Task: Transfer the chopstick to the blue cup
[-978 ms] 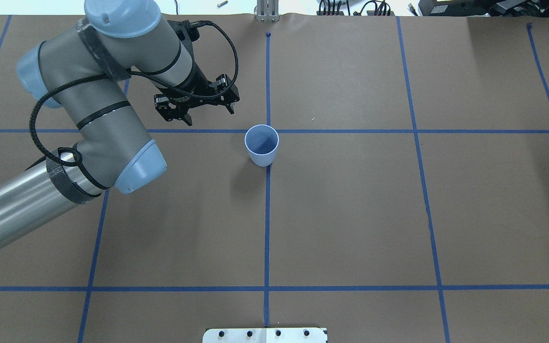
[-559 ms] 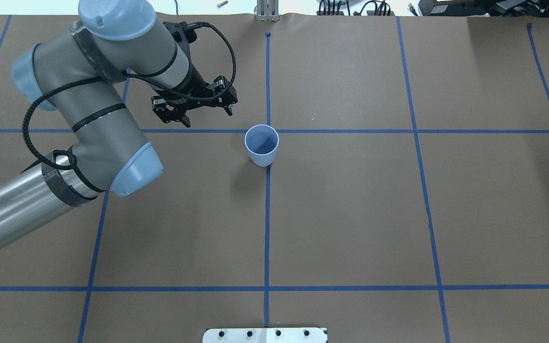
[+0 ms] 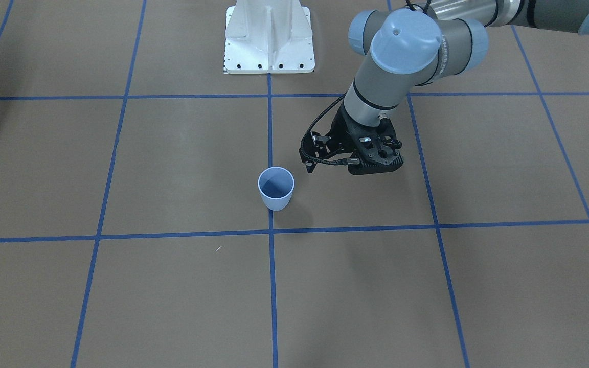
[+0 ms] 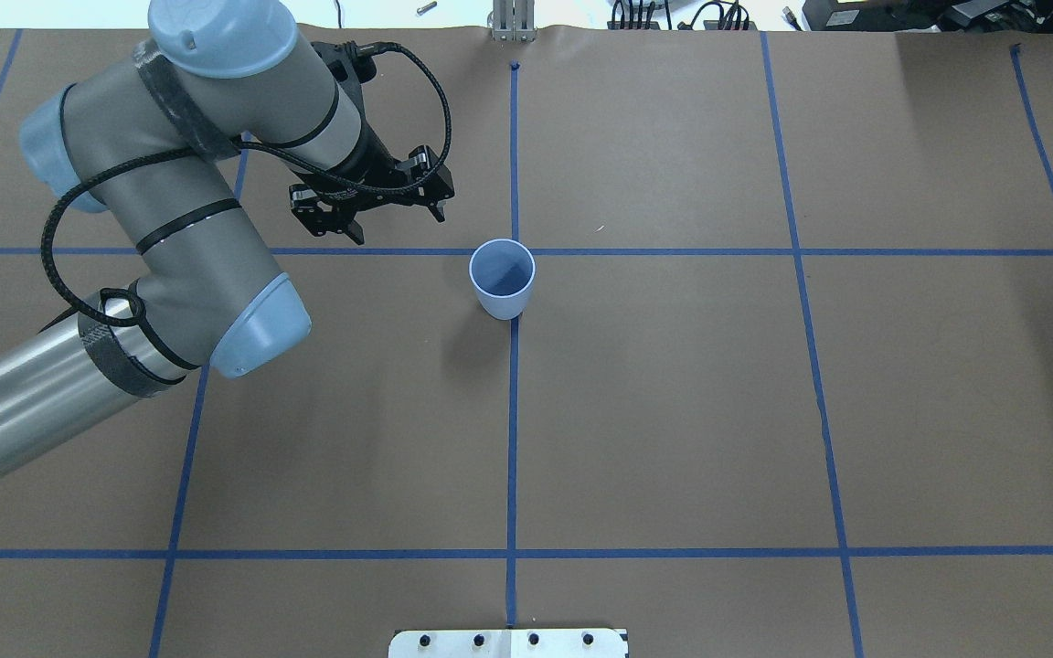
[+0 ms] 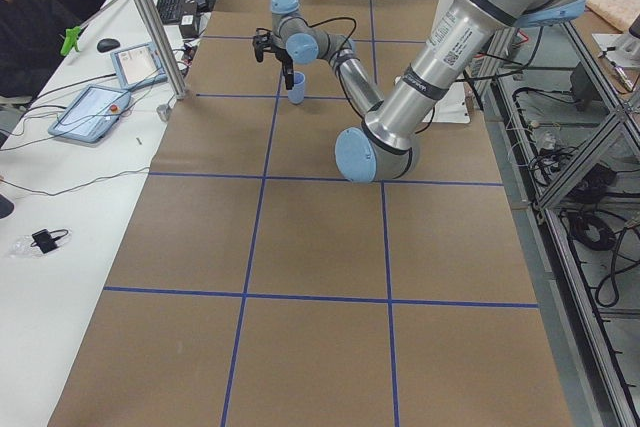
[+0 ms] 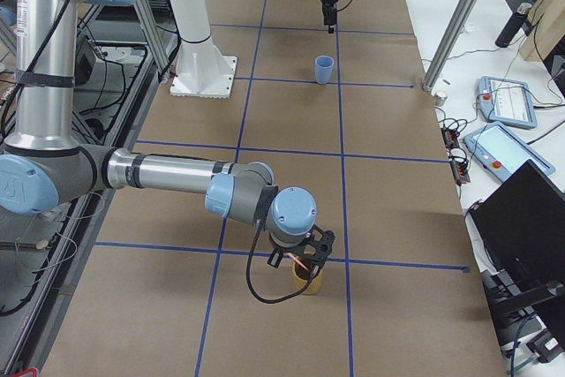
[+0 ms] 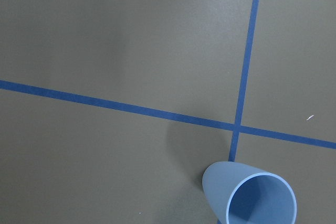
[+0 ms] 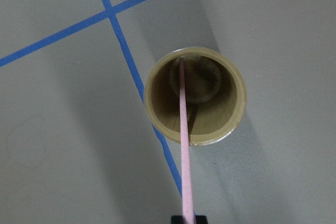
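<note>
Surface: one long top (image 4: 673, 411) covered in brown paper and marked into big squares by blue tape (image 4: 819, 393), running the whole length of the rig

Left arm: grey with pale blue joint caps (image 4: 188, 192), it comes in from the robot's left, elbow bent, wrist turned down over the square beside the middle tape crossing

Right arm: it lies low along the other end of the surface (image 6: 168, 172), well apart from the middle, wrist pointing straight down

White base: a bolted plate with an upright post (image 3: 269, 41), at the robot's edge of the surface, on the centre tape line

Left pincer: jaws spread wide with nothing between them (image 4: 400, 228); it hovers near the blue cup, off to one side, not touching it

Right pincer: only its dark tips show, at the bottom edge of the wrist view (image 8: 189, 219); they sit closed on the chopstick's upper end, directly above the tan cup

Tan cup: upright, on a tape line, under the right wrist (image 8: 231, 108)

Blue cup: upright on the centre tape line, just beside the middle crossing (image 4: 502, 279); its darker inside shows down to the bottom

Chopstick: pale pink and thin (image 8: 184, 145), it stands in the tan cup, lower end against the wall at the bottom, upper end in the right pincer; well apart from the blue cup
</note>
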`<state>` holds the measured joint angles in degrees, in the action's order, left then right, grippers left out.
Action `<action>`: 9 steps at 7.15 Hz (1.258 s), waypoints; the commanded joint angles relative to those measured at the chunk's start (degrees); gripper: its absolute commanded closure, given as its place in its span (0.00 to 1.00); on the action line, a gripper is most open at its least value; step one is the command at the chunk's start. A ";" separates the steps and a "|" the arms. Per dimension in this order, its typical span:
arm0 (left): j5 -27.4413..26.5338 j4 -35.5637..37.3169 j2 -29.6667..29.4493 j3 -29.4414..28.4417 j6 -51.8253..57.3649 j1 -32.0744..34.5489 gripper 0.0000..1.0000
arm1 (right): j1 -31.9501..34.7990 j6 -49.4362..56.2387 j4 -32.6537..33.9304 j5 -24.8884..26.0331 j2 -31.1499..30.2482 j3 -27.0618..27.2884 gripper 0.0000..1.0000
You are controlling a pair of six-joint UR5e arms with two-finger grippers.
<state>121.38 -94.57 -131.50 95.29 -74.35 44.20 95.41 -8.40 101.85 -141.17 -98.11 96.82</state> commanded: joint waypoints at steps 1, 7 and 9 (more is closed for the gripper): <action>0.00 0.00 0.02 -0.02 0.00 0.01 0.02 | 0.04 -0.03 0.11 0.02 -0.24 0.30 1.00; 0.00 0.00 -0.16 0.24 0.00 0.00 0.02 | 4.78 0.05 3.09 1.25 -0.85 -0.23 1.00; 0.00 0.00 -0.16 0.25 0.00 -0.08 0.02 | 7.58 0.05 3.97 3.00 -0.59 -0.23 1.00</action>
<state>121.38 -94.57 -131.66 95.52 -74.35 44.15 101.25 -8.35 105.11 -139.09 -98.90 96.65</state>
